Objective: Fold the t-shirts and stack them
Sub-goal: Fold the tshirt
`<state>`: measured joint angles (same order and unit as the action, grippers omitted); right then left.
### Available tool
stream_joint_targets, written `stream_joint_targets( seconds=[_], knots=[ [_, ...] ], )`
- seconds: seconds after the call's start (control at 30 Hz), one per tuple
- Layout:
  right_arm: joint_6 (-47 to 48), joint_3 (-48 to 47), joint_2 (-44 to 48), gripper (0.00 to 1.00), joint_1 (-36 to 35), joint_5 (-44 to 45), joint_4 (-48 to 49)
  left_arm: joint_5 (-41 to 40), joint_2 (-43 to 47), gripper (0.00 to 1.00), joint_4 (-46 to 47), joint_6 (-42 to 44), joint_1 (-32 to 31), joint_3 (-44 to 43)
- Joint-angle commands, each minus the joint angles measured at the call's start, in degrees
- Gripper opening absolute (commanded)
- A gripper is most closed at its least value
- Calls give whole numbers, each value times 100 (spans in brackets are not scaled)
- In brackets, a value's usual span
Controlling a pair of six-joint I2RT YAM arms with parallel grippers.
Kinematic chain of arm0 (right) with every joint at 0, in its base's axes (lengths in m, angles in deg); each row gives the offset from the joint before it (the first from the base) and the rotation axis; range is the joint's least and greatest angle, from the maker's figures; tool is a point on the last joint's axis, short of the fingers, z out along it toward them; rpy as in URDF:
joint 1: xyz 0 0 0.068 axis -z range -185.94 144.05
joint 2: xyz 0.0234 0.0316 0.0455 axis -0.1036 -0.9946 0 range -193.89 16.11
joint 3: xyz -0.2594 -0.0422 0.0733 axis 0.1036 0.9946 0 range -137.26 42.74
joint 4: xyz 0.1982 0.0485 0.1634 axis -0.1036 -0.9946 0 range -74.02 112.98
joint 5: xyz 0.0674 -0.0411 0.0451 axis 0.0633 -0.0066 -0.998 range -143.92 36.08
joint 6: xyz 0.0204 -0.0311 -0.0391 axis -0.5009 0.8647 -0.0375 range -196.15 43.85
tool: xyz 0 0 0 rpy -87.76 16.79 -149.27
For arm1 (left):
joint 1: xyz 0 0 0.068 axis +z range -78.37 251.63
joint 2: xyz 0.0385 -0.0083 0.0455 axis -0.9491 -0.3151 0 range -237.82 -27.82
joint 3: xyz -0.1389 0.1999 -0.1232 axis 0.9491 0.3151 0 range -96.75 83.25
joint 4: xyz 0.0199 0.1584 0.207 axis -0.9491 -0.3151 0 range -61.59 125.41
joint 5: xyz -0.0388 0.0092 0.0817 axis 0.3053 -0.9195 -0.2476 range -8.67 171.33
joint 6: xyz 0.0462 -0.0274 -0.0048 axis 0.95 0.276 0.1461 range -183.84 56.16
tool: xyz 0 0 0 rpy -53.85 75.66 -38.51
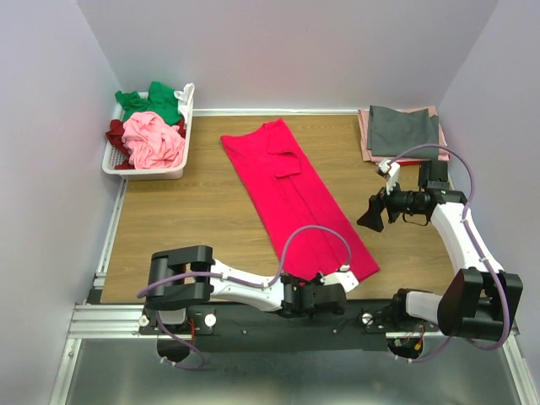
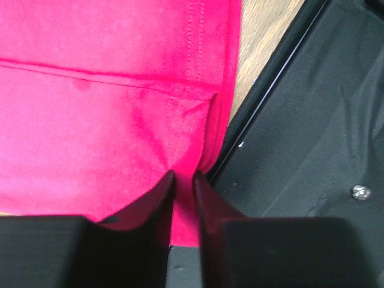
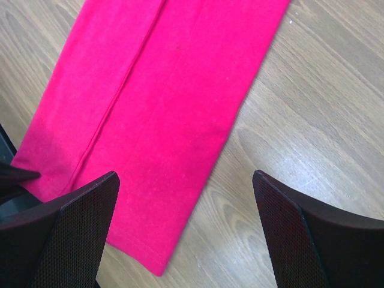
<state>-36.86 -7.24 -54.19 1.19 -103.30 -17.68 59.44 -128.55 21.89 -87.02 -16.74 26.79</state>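
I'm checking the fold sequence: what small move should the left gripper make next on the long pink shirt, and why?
Probably close the left gripper fully on the near hem of the bright crimson-pink t-shirt before lifting. Its jaws stand narrow around the hem's corner, cloth between them, but a firm pinch isn't evident. The right gripper hovers open.

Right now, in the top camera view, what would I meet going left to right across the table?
basket → crimson tee → folded stack
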Motion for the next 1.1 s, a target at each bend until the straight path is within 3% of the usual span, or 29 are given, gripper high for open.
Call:
stream_joint_targets(
  seconds=[0.0,0.17,0.23,0.37,0.5,0.57,0.6,0.7,0.8,1.07],
  knots=[
    [79,41,-10,98,33,-168,-187,-465,-140,20,-336,-20,49,48],
    [280,76,-27,98,33,-72,-283,-238,123,0,-266,155,49,39],
    [552,67,-27,98,33,-19,-433,-115,185,0,-239,217,49,74],
    [2088,-74,-89,94,42,244,-1409,18,317,0,-151,279,49,153],
    [4939,-241,-291,83,42,719,-3173,97,431,0,-20,297,75,233],
    [5744,-118,-361,83,34,825,-3744,176,492,0,51,305,93,311],
    [6409,-13,-353,83,33,860,-3843,185,554,0,112,305,110,338],
    [7098,426,-186,83,7,904,-3888,352,712,0,209,253,189,434],
    [7207,779,-54,83,-204,1053,-3660,501,870,0,350,226,233,514],
    [6382,1007,52,78,-1125,1387,-2624,704,879,0,385,270,295,523]
  ],
)
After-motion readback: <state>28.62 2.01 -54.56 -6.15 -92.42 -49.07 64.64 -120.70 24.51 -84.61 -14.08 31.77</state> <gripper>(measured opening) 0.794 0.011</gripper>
